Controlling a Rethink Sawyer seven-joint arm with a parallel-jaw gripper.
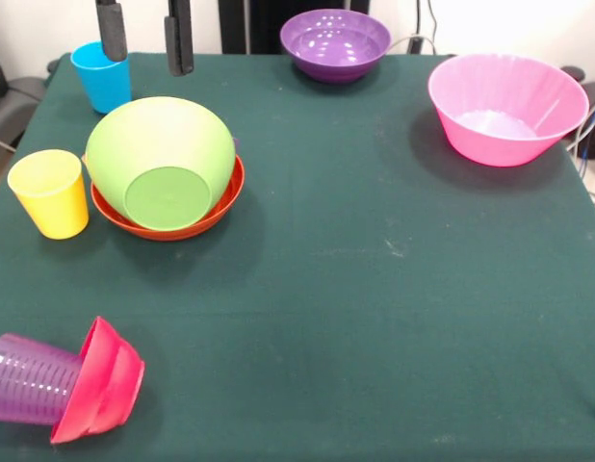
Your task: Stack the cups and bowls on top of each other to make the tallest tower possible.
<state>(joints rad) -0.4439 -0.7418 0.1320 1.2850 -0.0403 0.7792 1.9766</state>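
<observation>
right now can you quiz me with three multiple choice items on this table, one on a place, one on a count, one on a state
1. Where does the lime green bowl sit?
A. in the pink bowl
B. tipped over in the wide orange bowl
C. on the bare table

2. How many cups stand upright?
A. one
B. two
C. three

3. How is the purple cup?
A. upright
B. held by the hand
C. lying on its side

Answers: 1 B, its flat base sits low in the orange bowl. 2 B, the blue cup and yellow cup stand. 3 C, it lies tipped, base in the red bowl.
</observation>
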